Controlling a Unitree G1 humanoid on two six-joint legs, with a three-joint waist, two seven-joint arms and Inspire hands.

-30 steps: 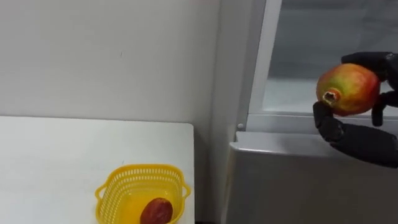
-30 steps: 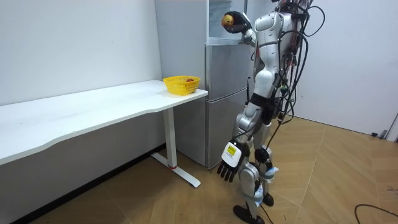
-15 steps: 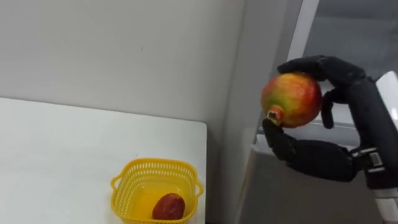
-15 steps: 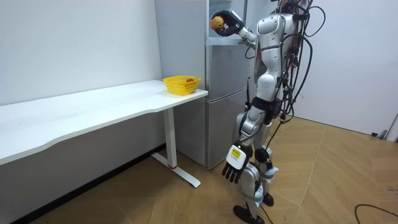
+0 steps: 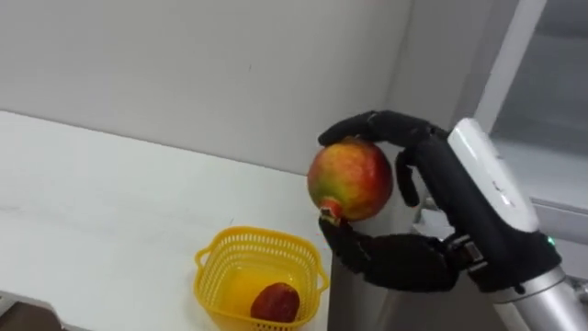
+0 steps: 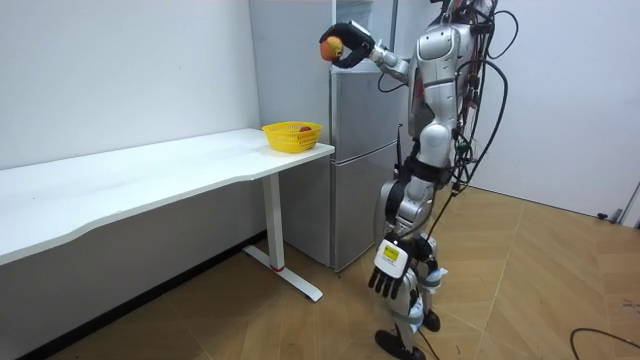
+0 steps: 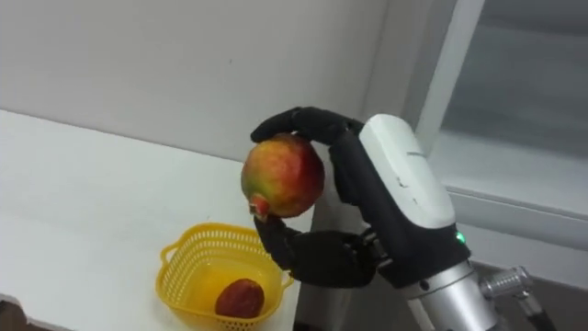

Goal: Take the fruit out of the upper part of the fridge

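White wall behind, with one tall grey fridge point(image 6: 355, 150) on the robot's right and one long white table point(image 6: 150, 170) set just beside it on the left. I have the robot standing before the fridge, its right hand point(image 5: 404, 262) held high, fingers and thumb curled round one round red-and-yellow fruit point(image 5: 350, 180), in the air above the table's fridge end. Its left hand point(image 6: 388, 272) hangs by the legs, fingers loose, holding nothing. One yellow basket point(image 5: 213, 276) sits on the table, below the held fruit and somewhat to its left, well apart from it; I judge the coming move runs down and leftward. One dark red fruit point(image 5: 275, 302) lies in the basket: two fruits in all.
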